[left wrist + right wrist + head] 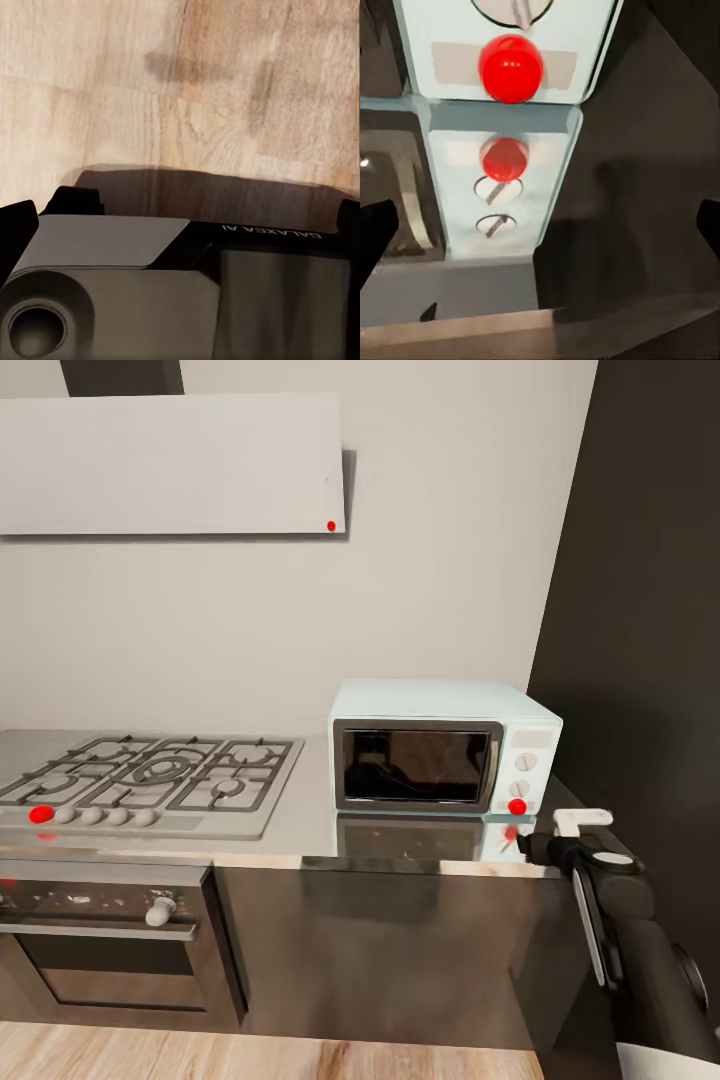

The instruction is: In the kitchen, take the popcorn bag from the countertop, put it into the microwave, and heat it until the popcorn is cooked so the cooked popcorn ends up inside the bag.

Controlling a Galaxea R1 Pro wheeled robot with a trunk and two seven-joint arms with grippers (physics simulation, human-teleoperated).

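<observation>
Grey worktop: the countertop is running as a flat, slightly mirror-like slab with a thin front edge, and bare surface is lying open between the microwave and that edge.
Microwave: the microwave is sitting on the countertop at its right end — pale blue, boxy, its dark-framed glass door shut, two knobs on the white panel.
Red button: a glossy round red button is glowing at the foot of the microwave's panel, its reflection showing in the worktop below it.
Wall: a dark wall panel is closing in just right of the microwave, leaving little side room.
Hob: a steel gas hob with grates is lying left of the microwave, a strip of counter between them.
Right gripper: the right gripper is hovering just in front of the microwave's panel corner — fingers spread apart, holding nothing.
Left gripper: I cannot tell its state; its camera is facing the wooden floor.
Popcorn bag: cannot tell where it is.
</observation>
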